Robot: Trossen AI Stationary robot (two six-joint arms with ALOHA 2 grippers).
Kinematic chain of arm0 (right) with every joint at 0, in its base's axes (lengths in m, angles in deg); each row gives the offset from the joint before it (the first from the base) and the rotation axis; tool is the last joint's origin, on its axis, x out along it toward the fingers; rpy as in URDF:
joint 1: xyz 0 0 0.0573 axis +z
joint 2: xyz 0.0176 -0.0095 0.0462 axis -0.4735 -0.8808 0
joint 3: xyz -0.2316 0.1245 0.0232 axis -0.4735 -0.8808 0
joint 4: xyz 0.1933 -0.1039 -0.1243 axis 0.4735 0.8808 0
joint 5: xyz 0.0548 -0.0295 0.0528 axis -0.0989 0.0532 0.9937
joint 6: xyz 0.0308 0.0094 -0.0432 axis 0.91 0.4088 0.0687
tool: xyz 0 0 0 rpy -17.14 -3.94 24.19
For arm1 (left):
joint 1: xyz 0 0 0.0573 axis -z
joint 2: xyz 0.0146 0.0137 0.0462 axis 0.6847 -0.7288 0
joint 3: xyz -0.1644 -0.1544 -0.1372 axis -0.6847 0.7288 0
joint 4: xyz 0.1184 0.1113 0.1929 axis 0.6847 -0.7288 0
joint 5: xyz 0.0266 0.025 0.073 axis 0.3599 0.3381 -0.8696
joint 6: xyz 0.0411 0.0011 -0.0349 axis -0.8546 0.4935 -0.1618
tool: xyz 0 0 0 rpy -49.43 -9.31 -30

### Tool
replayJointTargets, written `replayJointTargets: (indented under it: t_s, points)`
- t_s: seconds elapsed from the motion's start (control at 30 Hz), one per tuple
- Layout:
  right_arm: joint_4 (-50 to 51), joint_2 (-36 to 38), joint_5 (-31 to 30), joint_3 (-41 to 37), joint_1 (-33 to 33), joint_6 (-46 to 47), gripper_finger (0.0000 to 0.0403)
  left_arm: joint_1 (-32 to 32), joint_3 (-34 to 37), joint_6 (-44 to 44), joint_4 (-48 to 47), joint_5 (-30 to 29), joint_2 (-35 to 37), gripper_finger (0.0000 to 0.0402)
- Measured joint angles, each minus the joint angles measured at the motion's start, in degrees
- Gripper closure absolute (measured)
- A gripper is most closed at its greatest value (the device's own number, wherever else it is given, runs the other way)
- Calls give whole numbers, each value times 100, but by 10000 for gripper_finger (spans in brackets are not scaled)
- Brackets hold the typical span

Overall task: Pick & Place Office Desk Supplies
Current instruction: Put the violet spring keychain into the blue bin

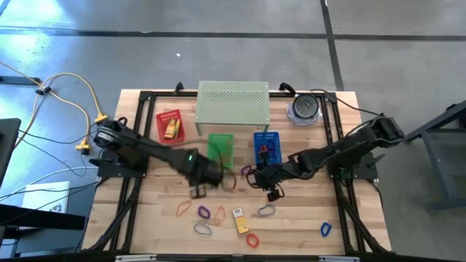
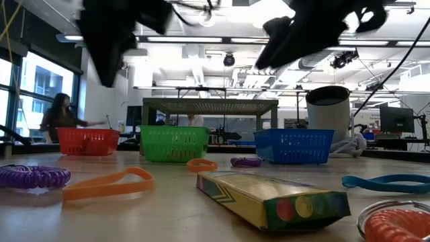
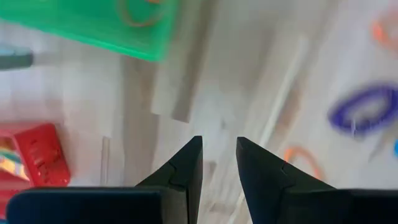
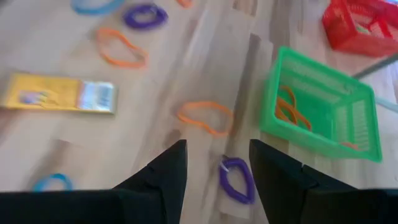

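Purple loop (image 4: 236, 179): light, thin, floppy, likely slippery; lies flat just ahead between the spread, empty jaws of the right gripper (image 4: 217, 163); best pinched across one strand.

Bare wood lies between the green basket (image 1: 220, 148) and the scattered loops (image 1: 203, 212); the shelf (image 1: 233, 103) blocks behind.

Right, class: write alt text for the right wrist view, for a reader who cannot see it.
The right claw, open and empty, hangs over a pale wooden table above a purple loop. An orange loop lies beyond it, a green mesh basket holding orange loops to one side, and a yellow rectangular packet to the other.
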Motion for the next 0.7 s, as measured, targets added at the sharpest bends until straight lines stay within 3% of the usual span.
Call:
replayJointTargets:
  t_s: [0.33, 0.7]
  points:
    - [-167, -1040, -310, 0, -686, -162, 241, 1145, 66, 169, -117, -129, 0, 310]
    - [-545, -1650, -251, -2, -535, -467, 241, 1500, 66, 473, -58, -447, 0, 310]
